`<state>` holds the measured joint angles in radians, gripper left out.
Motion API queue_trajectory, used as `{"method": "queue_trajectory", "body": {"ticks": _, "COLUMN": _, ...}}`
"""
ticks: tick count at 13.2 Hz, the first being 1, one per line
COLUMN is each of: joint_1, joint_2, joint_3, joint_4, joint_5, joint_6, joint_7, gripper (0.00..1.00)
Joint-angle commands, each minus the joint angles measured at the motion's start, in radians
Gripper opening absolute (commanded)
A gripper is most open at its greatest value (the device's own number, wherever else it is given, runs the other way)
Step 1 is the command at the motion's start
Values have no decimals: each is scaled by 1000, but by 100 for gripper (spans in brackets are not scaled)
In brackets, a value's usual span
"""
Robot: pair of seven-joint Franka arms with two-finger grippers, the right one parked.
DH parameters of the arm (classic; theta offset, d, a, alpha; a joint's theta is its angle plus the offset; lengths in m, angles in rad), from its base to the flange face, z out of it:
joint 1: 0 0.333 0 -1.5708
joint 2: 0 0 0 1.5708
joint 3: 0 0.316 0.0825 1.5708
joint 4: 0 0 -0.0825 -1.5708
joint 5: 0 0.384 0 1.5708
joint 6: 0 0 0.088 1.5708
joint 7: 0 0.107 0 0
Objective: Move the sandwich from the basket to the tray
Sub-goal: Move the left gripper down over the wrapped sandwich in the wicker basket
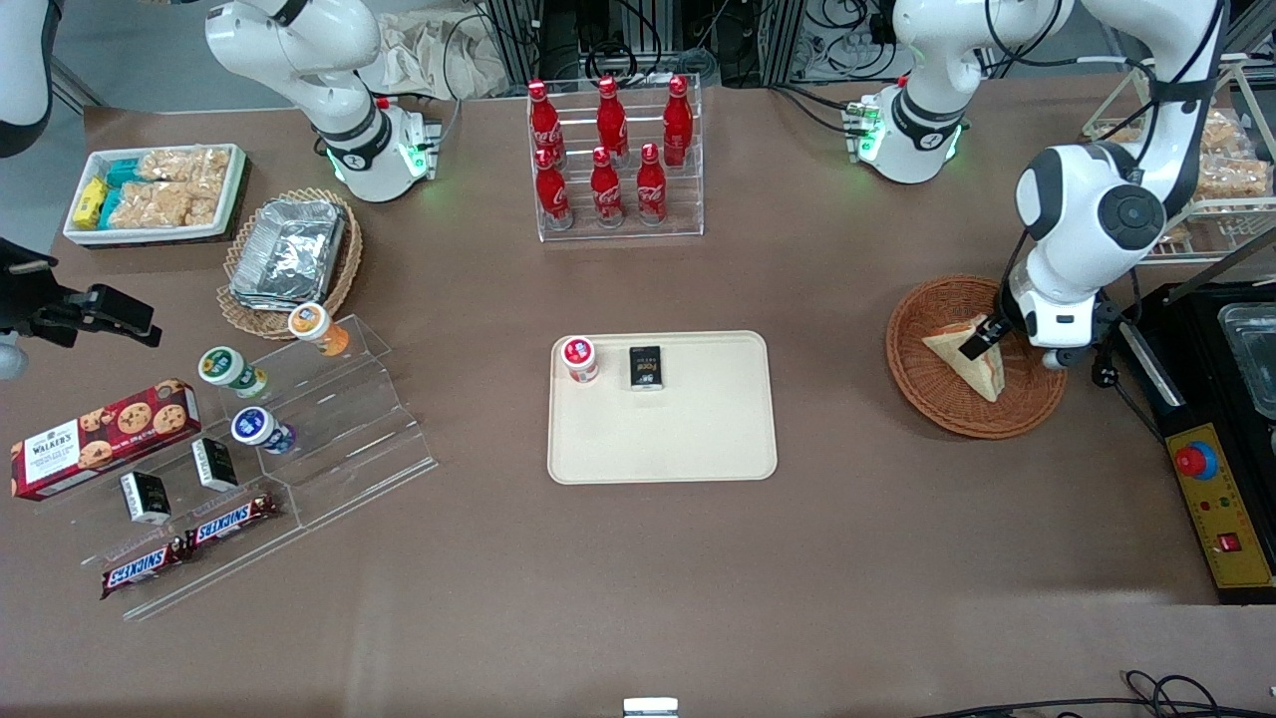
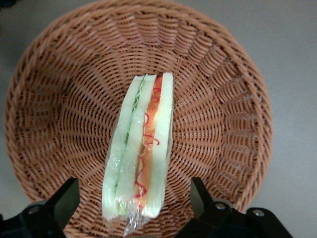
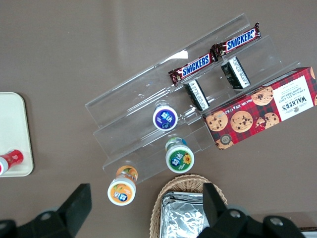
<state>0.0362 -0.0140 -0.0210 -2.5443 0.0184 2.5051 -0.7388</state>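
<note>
The sandwich [image 1: 959, 356], a plastic-wrapped wedge of white bread with red and green filling, stands on edge in the reddish-brown wicker basket [image 1: 912, 384] toward the working arm's end of the table. My left gripper [image 1: 984, 337] is above the basket, open. In the left wrist view its black fingers [image 2: 64, 198] straddle the sandwich [image 2: 143, 144] with a gap on each side, and the gripper [image 2: 132, 191] touches nothing; the basket [image 2: 223, 114] weave shows all round. The cream tray [image 1: 698, 439] lies mid-table, well apart from the basket.
On the tray stand a red-lidded cup [image 1: 579, 358] and a black packet [image 1: 646, 367]. A rack of red bottles [image 1: 613, 160] stands farther from the front camera than the tray. A black control box [image 1: 1211, 499] lies beside the basket.
</note>
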Motion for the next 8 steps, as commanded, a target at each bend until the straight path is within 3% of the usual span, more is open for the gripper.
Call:
{"method": "queue_trajectory", "body": {"ticks": 1, "joint_1": 4, "joint_2": 18, "joint_3": -5, "joint_4": -50, "joint_5": 3, "joint_6": 92, "joint_7": -22, "gripper": 100}}
{"method": "queue_trajectory", "body": {"ticks": 2, "joint_1": 4, "joint_2": 31, "joint_3": -5, "joint_4": -48, "joint_5": 3, "joint_6": 92, "joint_7": -22, "gripper": 98}}
{"method": "queue_trajectory", "body": {"ticks": 3, "joint_1": 4, "joint_2": 41, "joint_3": -5, "joint_4": -47, "joint_5": 3, "joint_6": 93, "joint_7": -25, "gripper": 70}}
{"method": "queue_trajectory", "body": {"ticks": 4, "joint_1": 4, "joint_2": 46, "joint_3": -5, "joint_4": -44, "joint_5": 3, "joint_6": 92, "joint_7": -51, "gripper": 24}}
{"method": "queue_trajectory", "body": {"ticks": 5, "joint_1": 4, "joint_2": 49, "joint_3": -5, "joint_4": -41, "joint_5": 3, "joint_6": 92, "joint_7": -54, "gripper": 0}}
{"method": "queue_trajectory", "body": {"ticks": 8, "joint_1": 2, "joint_2": 60, "joint_3": -8, "joint_4": -30, "joint_5": 3, "joint_6": 86, "joint_7": -65, "gripper": 0}}
